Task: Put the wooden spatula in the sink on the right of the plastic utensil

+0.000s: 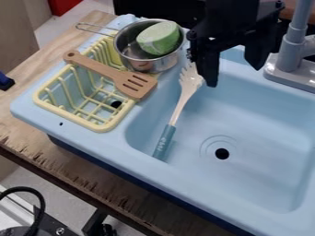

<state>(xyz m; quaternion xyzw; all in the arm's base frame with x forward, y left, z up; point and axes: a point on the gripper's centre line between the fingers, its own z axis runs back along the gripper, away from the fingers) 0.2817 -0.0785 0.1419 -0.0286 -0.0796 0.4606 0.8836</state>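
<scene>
Currently: claw [235,76] hung above the sink [265,133], fingers spread apart | wooden spatula [113,73] lay across the yellow rack [102,127], slotted head toward the basin | plastic utensil [178,110] lay in the basin, teal handle nearest the camera | pot [148,63] held a green-and-white toy [158,39].

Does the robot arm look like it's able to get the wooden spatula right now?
Probably yes. The wooden spatula lies across the yellow rack with nothing on top of it, and the gripper is open. The metal pot close beside its head might get bumped.
</scene>
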